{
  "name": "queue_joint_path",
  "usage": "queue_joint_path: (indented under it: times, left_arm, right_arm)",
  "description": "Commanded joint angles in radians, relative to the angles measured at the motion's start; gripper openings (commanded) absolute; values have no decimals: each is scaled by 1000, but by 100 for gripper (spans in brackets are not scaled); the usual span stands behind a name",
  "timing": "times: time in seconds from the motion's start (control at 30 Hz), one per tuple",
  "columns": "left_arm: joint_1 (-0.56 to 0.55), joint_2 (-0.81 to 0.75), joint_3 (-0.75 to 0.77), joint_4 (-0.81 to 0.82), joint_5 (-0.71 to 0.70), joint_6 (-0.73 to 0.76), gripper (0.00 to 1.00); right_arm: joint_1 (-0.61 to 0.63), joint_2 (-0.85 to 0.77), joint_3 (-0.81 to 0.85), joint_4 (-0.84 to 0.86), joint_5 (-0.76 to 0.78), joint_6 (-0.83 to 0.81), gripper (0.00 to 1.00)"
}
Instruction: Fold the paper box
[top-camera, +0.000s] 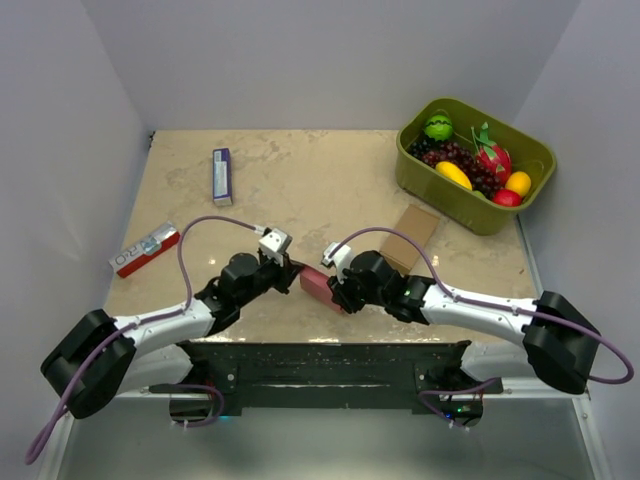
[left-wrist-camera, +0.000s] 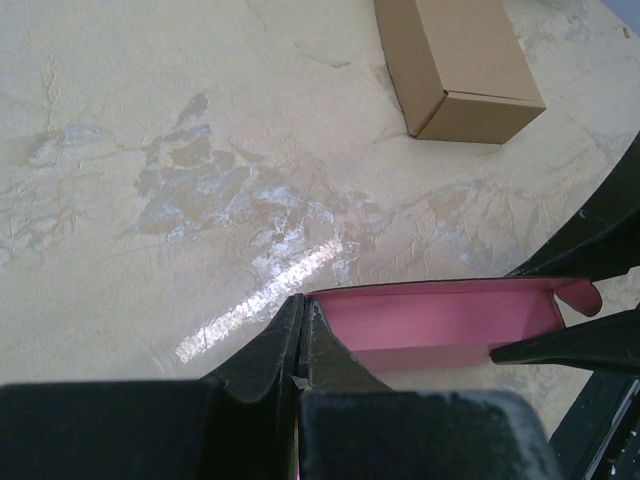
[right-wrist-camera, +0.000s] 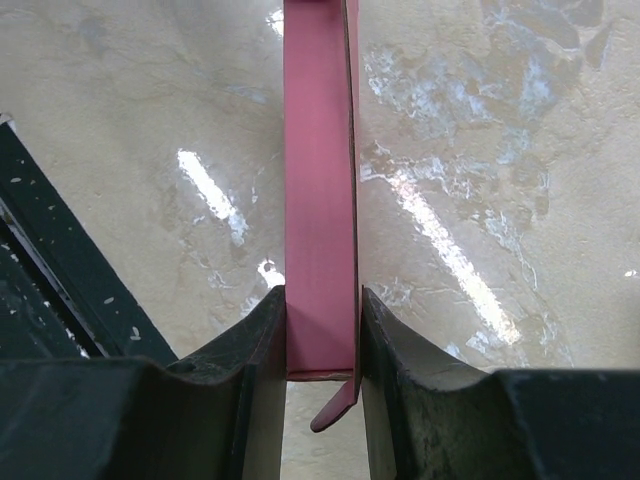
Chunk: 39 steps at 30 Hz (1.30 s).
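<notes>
Well, your beige marbled tabletop (top-camera: 300, 180) fills the middle of the overhead frame. At its upper right sits the olive-green plastic bin (top-camera: 530, 150), filled with colourful fruit (top-camera: 470, 165). Just below and left of the bin lies the flat brown cardboard box (top-camera: 410, 235). In the lower centre of that frame is the pink-red thin-card paper box (top-camera: 318, 285), a small packet with one long side open and its pink inside showing in the left wrist view. You cannot tell whether it rests on the tabletop or hangs just above it. Toward the left edge lies the red-and-white printed packet (top-camera: 145, 250), and in the upper left the blue-and-white packet (top-camera: 222, 175). Your right hand (right-wrist-camera: 322, 300) grips the paper box across its narrow width, one finger flat on each face, with a small flap poking out below. Your left hand (left-wrist-camera: 303, 305) has its fingers pressed together at the box's left end, pinching a thin edge of card.
</notes>
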<state>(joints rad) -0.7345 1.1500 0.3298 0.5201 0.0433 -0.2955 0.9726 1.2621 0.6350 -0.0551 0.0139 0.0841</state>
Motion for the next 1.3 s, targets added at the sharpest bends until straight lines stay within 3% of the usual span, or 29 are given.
queue_joint_path:
  times: [0.0, 0.5, 1.1, 1.27]
  left_arm:
    - [-14, -13, -72, -36, 30, 13, 0]
    - [-29, 5, -186, 182, 66, -45, 0]
    - [-77, 27, -233, 176, -42, -67, 0]
    - [-112, 25, -235, 143, -103, -68, 0]
  right_arm:
    - [-6, -52, 35, 89, -54, -15, 16]
    - [-8, -20, 12, 146, -20, -6, 17]
    - [-8, -32, -9, 156, -17, -1, 19]
    - [-8, -40, -8, 147, 9, -1, 24]
